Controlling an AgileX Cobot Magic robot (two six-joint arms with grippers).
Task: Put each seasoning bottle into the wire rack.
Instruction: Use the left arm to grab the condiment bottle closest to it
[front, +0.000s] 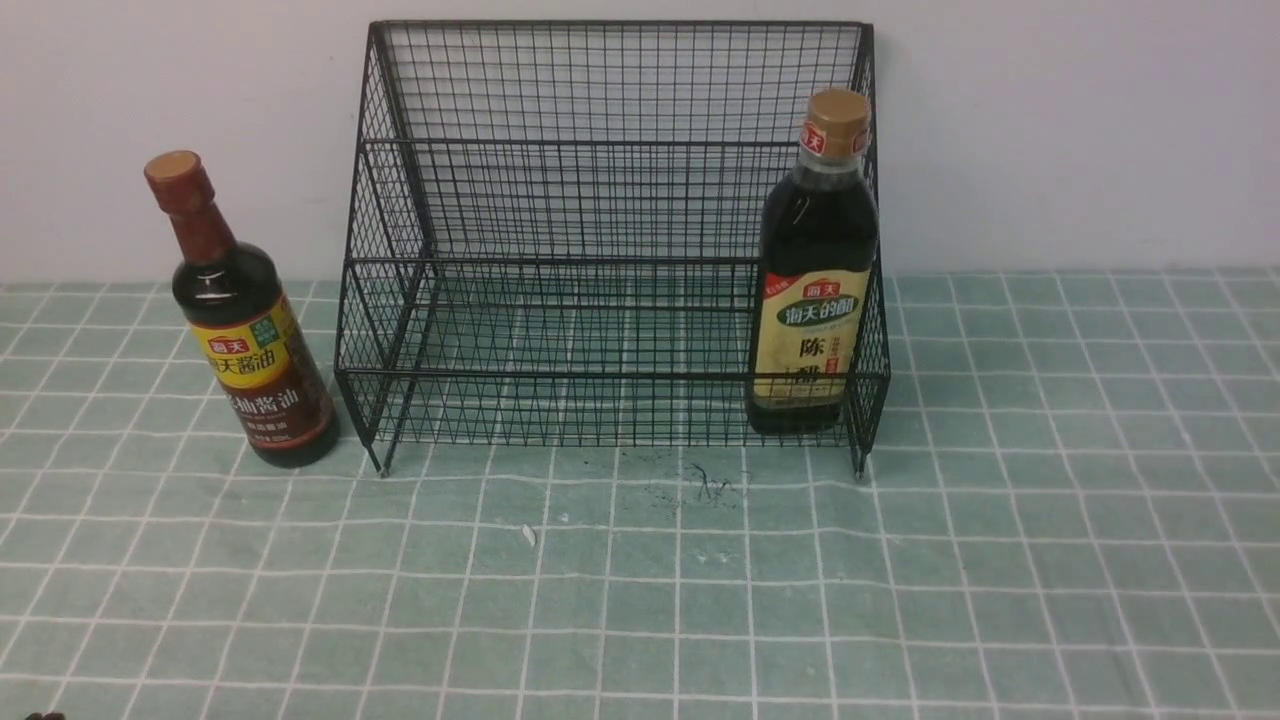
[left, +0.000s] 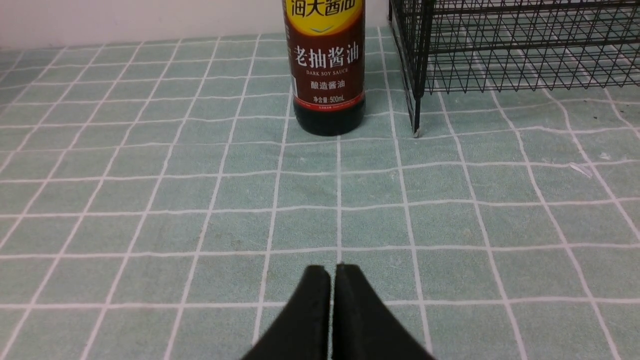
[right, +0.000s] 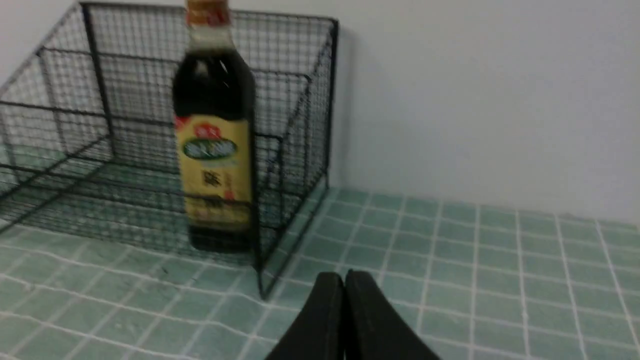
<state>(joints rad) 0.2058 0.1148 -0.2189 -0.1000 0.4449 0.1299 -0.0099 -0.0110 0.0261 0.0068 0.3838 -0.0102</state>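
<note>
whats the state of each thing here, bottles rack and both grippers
wire rack: standing upright, holds one bottle
wider bottle: upright, capped, inside the wire rack's lower tier at its right end
slim bottle: upright, capped, on the cloth outside the wire rack's left side
left gripper: shut, empty
right gripper: shut, empty

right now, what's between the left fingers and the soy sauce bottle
Only bare green checked cloth lies between the left fingers and the soy sauce bottle, as the left wrist view shows. The wire rack stands beside that stretch.
</note>
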